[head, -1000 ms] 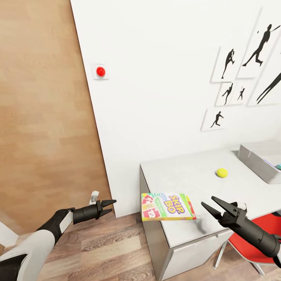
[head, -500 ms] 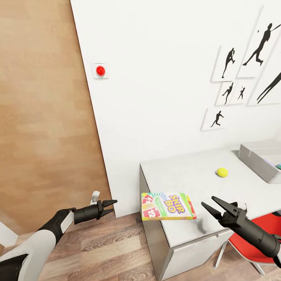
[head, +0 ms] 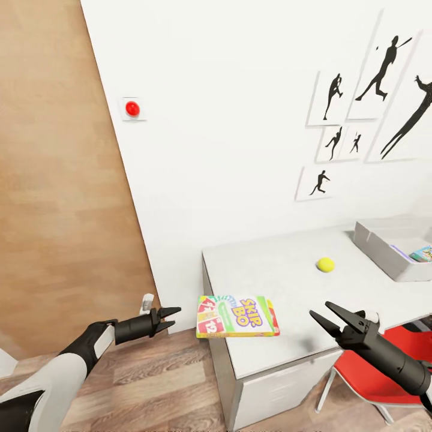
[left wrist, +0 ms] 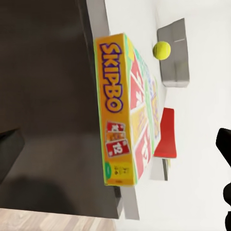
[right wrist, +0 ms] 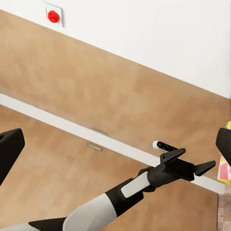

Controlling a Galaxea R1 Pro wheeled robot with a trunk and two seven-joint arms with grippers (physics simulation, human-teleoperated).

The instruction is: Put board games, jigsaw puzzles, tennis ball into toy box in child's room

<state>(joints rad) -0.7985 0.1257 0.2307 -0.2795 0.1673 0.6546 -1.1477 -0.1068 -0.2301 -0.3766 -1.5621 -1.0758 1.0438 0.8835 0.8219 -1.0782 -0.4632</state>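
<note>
A yellow-red-green Skip-Bo board game (head: 237, 315) lies flat on the white table (head: 288, 288), its left end hanging over the table's near-left corner. The left wrist view shows its short end (left wrist: 115, 110) close ahead. The tennis ball (head: 325, 264) rests farther back on the top. The grey toy box (head: 384, 252) stands at the right edge with a small teal board game (head: 423, 254) inside. My left gripper (head: 175, 317) is open, left of the Skip-Bo box and apart from it. My right gripper (head: 319, 308) hangs open over the table's front, right of that box.
A red chair (head: 366, 372) is tucked under the table below my right arm. A wooden panel (head: 60, 180) covers the wall at the left, beside a white wall with a red button (head: 132, 108) and black silhouette pictures (head: 360, 114). Plank floor (head: 156, 384) lies below.
The whole picture has slid left, so the camera has turned right. More of the toy box and the teal box inside it now show. Both grippers keep their pose.
</note>
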